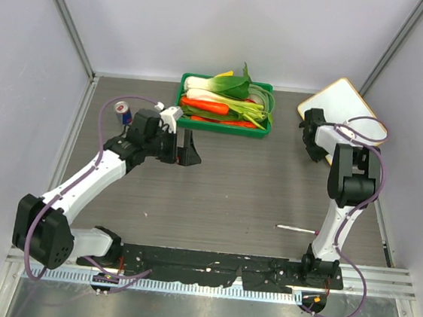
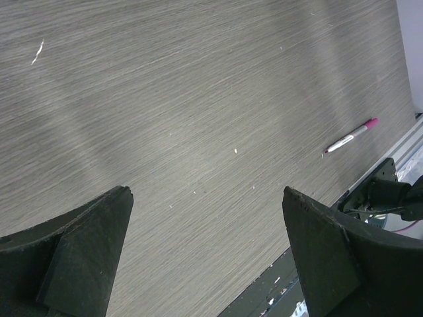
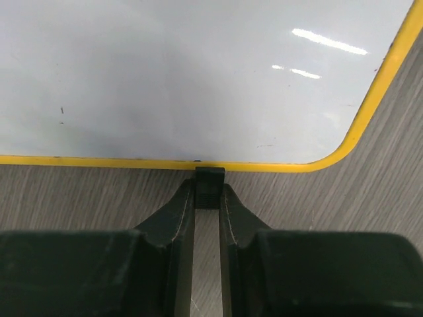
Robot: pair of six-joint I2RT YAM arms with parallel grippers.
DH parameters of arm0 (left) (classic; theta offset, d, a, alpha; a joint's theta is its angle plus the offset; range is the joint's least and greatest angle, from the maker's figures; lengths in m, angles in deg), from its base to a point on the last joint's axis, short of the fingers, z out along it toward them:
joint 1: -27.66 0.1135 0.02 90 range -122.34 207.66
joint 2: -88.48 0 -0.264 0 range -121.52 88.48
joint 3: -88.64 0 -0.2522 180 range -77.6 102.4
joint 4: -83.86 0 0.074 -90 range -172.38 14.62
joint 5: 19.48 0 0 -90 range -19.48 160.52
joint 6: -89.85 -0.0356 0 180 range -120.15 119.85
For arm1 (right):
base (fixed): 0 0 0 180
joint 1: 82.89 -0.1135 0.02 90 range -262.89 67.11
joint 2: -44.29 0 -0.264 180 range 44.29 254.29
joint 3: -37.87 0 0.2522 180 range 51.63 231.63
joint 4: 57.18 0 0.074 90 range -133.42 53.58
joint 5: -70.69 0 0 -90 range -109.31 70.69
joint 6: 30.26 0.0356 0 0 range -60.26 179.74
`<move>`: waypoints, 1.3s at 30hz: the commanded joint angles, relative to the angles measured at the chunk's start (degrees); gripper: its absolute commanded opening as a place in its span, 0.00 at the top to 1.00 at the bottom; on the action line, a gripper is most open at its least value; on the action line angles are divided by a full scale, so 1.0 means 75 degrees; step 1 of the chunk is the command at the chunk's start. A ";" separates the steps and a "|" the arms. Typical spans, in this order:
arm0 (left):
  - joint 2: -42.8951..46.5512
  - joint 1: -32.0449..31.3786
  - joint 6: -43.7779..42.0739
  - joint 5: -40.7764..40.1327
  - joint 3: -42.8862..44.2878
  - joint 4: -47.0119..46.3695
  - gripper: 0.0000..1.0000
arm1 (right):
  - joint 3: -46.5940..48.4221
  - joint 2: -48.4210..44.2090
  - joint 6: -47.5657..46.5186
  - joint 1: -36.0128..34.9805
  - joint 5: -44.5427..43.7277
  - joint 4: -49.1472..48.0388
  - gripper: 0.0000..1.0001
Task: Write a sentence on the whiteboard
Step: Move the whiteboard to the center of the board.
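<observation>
Two arms stood bolted at the near edge of the table (image 1: 230,198). Just beyond the right arm's base a pen (image 1: 296,229) with a pink end lay flat on the grey wood-grain, well apart from both claws. Farther in, the left gripper (image 1: 185,150) hung over bare table with its jaws spread wide and nothing between them, just in front of a green tray (image 1: 222,128). The tray was heaped with vegetables (image 1: 229,100), leafy greens and a carrot among them. A small drink can (image 1: 124,111) stood upright just left of that wrist, with the arm's purple cable looping round it.

Farthest off, in the right-hand corner, the whiteboard (image 1: 346,104) leaned against the back wall, turned at an angle, close against the side wall. The right arm and its cable covered part of the board's near side. The right gripper (image 3: 209,188) was clenched on a small black clip (image 3: 209,179) at the board's yellow rim, near a rounded corner. From the wrist camera, the part of the board in view was glossy white with a few tiny dark specks.
</observation>
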 commanded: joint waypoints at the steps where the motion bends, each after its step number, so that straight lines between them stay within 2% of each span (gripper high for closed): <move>1: 0.0325 -0.0015 0.0100 0.0141 -0.0120 -0.0276 0.00 | -0.0841 -0.0189 -0.0523 -0.0192 0.0730 0.0402 0.99; 8: 0.0653 -0.0027 0.0229 0.0106 -0.0320 -0.0346 0.00 | -0.1580 -0.0857 -0.0548 -0.0614 0.0802 0.0131 0.99; 18: 0.1063 -0.0015 0.0428 0.0117 -0.0507 -0.0440 0.00 | -0.2798 -0.1794 -0.0465 -0.0661 0.1411 0.0155 0.99; 32: 0.1884 -0.0027 0.0756 0.0094 -0.0835 -0.0592 0.00 | -0.4767 -0.3890 -0.0500 -0.0755 0.2277 0.0201 0.98; 39: 0.2060 -0.0015 0.1014 0.0082 -0.0847 -0.0768 0.00 | -0.5190 -0.4782 -0.0617 -0.0872 0.2466 0.0412 0.97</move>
